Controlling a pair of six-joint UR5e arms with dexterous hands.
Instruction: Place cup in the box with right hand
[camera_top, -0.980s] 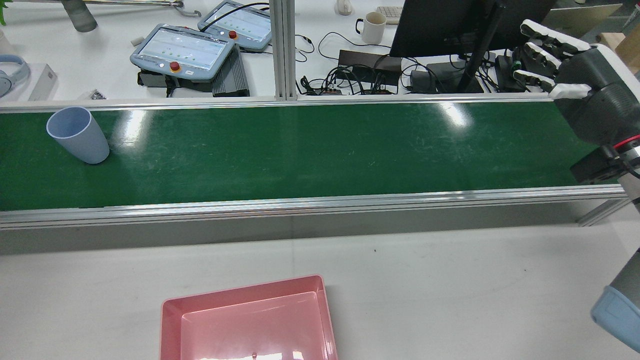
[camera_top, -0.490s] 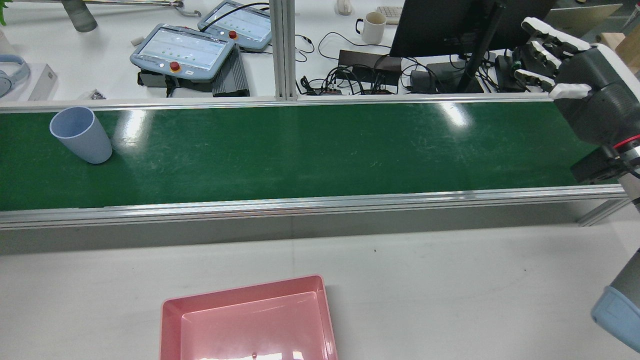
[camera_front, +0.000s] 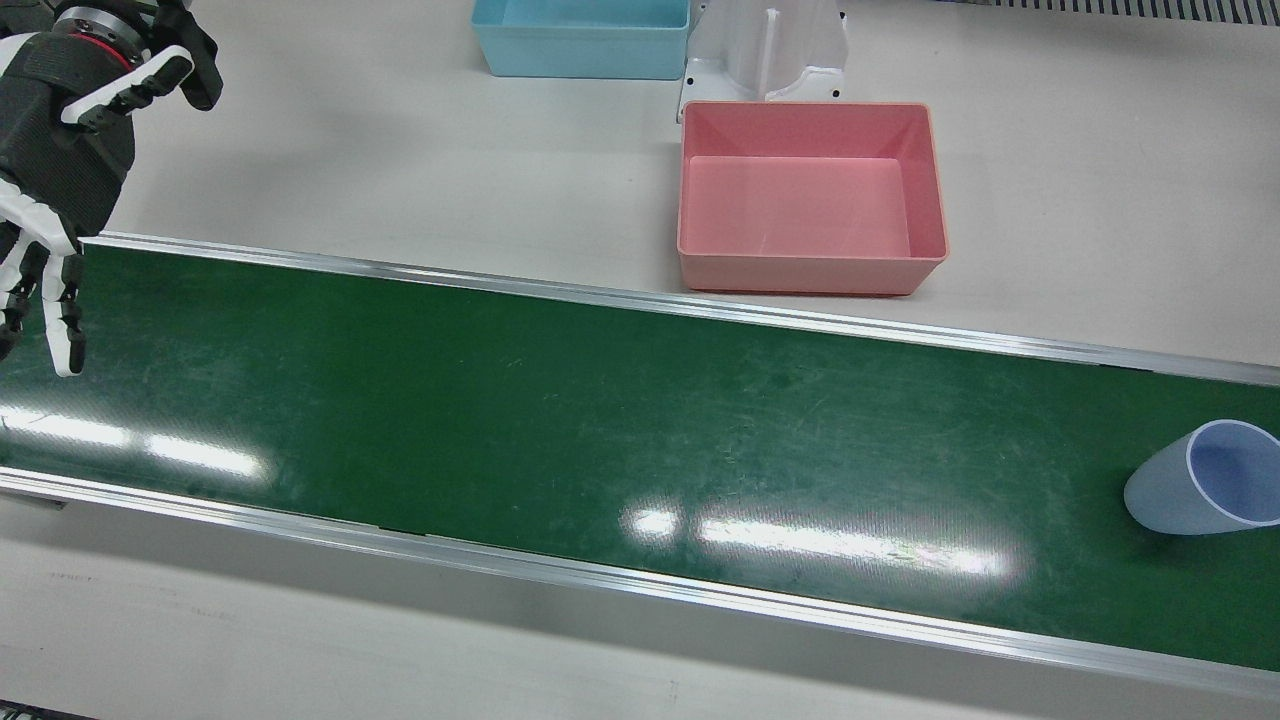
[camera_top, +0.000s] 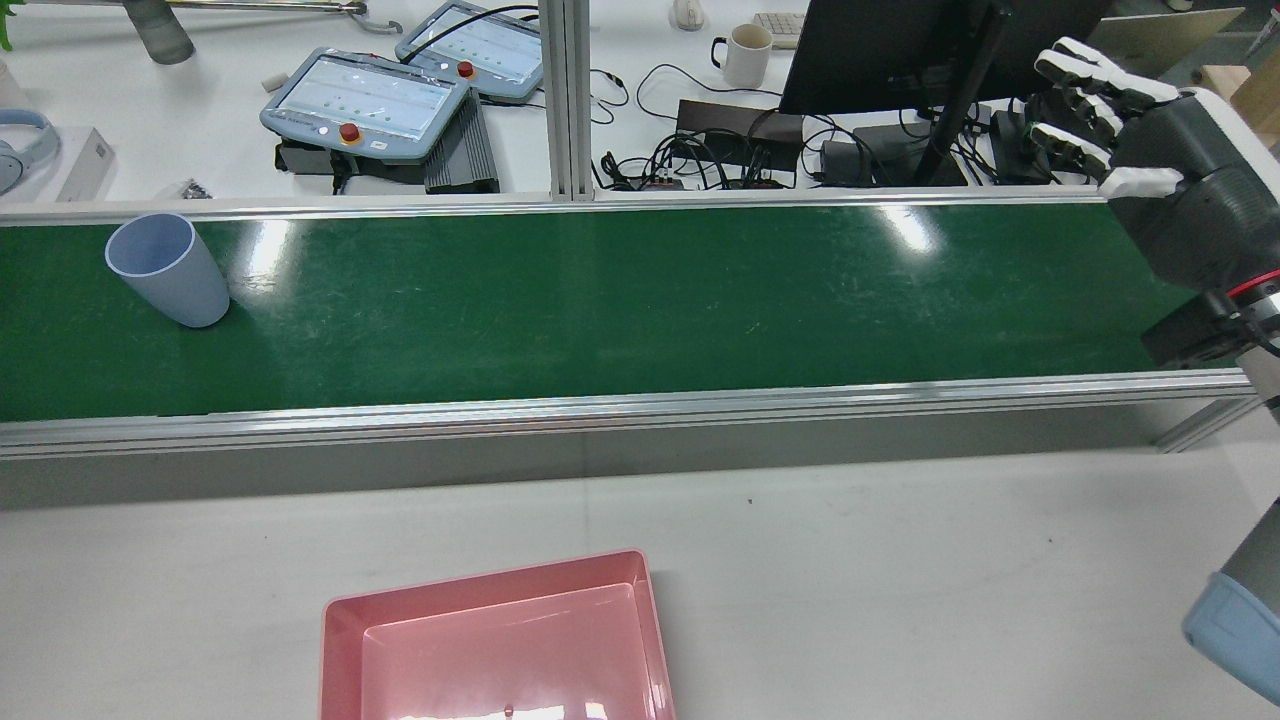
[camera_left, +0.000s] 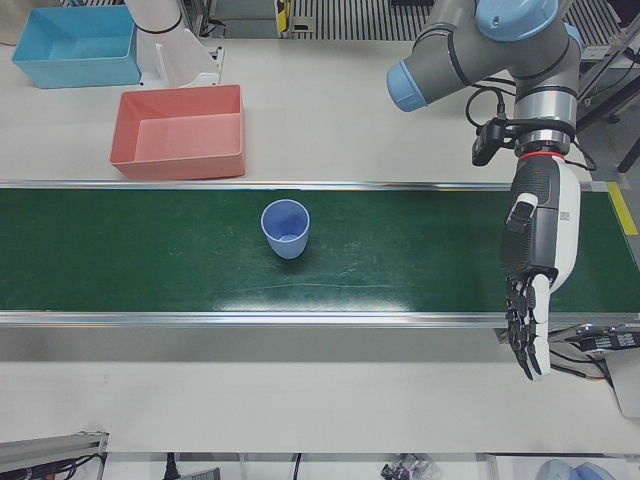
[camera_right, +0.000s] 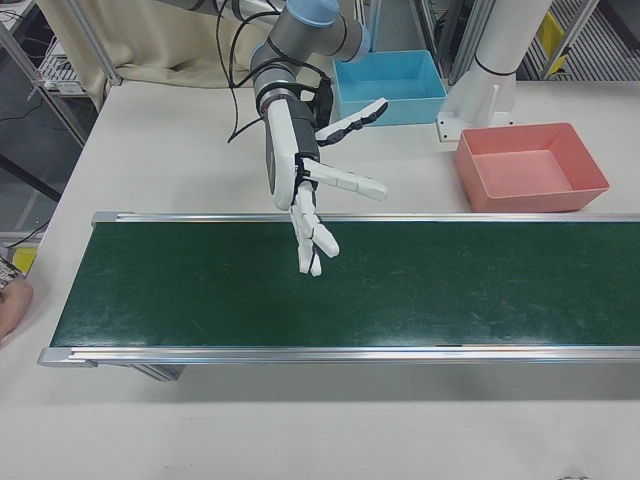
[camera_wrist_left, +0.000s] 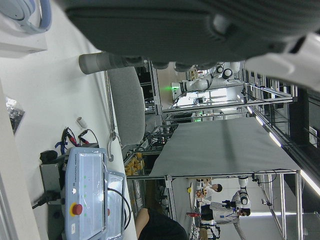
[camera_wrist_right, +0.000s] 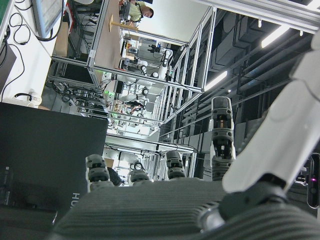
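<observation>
- The pink rectangular plastic box (camera_top: 498, 640) sits nearest in the rear view, on the white table (camera_top: 900, 560), unmoved since the earlier frames.
- Beyond it runs the long green conveyor belt (camera_top: 620, 300) between its silver rails.
- The pale blue plastic cup (camera_top: 168, 270) stands upright, mouth up, near the belt's far edge at the left end; it has drifted slightly rightward along the belt over the last second.
- The black-and-white right hand (camera_top: 1150, 170) hovers above the belt's right end, well apart from the cup; it holds nothing, fingers (camera_top: 1085, 62) spread, now curled a little more than a second ago.
- In the left-front view, the black-and-white left hand (camera_left: 538, 260) hangs over the belt's end, fingers extended downward, apart and holding nothing, well clear of the cup.
- Farthest from the operators' side, a light blue plastic box (camera_front: 580, 38) rests on the table behind the pink box.
</observation>
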